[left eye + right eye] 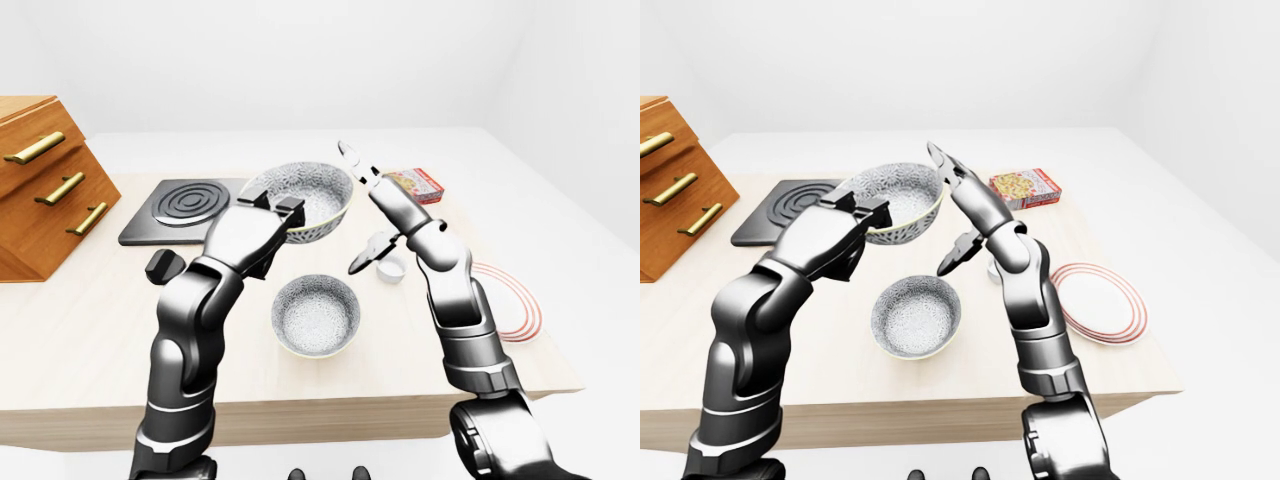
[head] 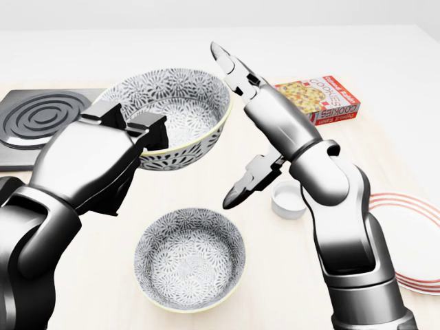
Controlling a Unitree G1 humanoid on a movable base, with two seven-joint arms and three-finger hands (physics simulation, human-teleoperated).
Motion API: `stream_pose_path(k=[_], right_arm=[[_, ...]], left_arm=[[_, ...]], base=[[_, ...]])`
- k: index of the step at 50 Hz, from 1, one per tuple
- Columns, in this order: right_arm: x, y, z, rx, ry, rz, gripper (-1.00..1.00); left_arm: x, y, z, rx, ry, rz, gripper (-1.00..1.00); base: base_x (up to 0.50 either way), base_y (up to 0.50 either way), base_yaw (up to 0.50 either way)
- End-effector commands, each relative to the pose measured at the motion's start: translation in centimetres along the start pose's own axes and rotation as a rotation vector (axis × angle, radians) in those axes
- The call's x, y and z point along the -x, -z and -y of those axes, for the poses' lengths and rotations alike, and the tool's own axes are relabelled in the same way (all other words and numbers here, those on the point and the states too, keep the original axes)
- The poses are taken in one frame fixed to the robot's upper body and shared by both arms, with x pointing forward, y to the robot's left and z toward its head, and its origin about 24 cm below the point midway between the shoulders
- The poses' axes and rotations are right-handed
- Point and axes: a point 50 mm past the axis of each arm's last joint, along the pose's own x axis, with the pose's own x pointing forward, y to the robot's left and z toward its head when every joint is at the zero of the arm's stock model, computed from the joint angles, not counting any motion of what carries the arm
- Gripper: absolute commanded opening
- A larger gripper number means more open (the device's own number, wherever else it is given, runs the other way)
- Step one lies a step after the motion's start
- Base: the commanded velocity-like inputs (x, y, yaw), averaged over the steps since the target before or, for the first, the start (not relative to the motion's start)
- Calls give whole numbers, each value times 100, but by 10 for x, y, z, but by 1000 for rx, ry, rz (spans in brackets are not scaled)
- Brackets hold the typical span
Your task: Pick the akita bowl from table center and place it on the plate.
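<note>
Two alike bowls noted. My left hand (image 2: pixel 103 155) had its fingers closed over the near rim of one grey-and-white flower-patterned ceramic bowl (image 2: pixel 182 103), held clear above the pale wooden table (image 2: pixel 275 289), mouth tipped toward me. Its twin patterned bowl (image 2: pixel 189 258) sat on the table directly below. By pattern I could not tell which was the akita one. My right hand (image 2: pixel 275 127) was spread wide and holding nothing, fingers straight, just beside the raised bowl's right rim; contact unclear. The white red-ringed plate (image 2: pixel 412 240) lay at the head view's right edge, so my right arm stood between the carried bowl and the plate. The plate was nearer my right hand.
</note>
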Motion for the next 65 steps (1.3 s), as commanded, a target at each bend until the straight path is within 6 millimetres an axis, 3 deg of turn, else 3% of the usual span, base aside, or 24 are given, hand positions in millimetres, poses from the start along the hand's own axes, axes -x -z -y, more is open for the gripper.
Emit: stream_pose_path(k=[1, 19, 20, 22, 23, 24, 25, 55, 56, 57, 59, 65], right_arm=[[-8, 5, -3, 19, -20, -39, 100], [0, 25, -12, 27, -43, -120, 100], [0, 26, -12, 26, -43, -122, 91], [1, 26, -13, 26, -45, -122, 29], [2, 26, -13, 26, -45, -122, -30], [2, 26, -13, 25, -45, -122, -54], [2, 26, -13, 25, -45, -122, -100], [3, 29, -18, 7, -50, -133, -100], [3, 29, -18, 7, -50, -133, -100], [3, 30, -19, 5, -51, -134, -100], [3, 30, -18, 4, -51, -134, -100], [2, 31, -19, 0, -54, -138, -100]], left_arm=[[3, -7, -1, 11, -19, 16, -100], [13, -22, -15, 10, -104, 70, -100], [13, -22, -15, 11, -107, 72, -100], [15, -24, -16, 12, -114, 78, -100], [16, -26, -17, 13, -121, 84, -100], [17, -27, -17, 13, -124, 86, -100], [17, -28, -18, 14, -127, 88, -100], [22, -31, -24, 17, -161, 103, -100], [21, -30, -24, 16, -160, 101, -88], [21, -30, -24, 14, -162, 98, 39], [20, -30, -25, 12, -165, 100, 100], [19, -30, -25, 8, -163, 98, 100]], base=[[0, 0, 0], [0, 0, 0], [0, 0, 0], [0, 0, 0], [0, 0, 0], [0, 0, 0], [0, 0, 0], [0, 0, 0], [0, 0, 0], [0, 0, 0], [0, 0, 0], [0, 0, 0]])
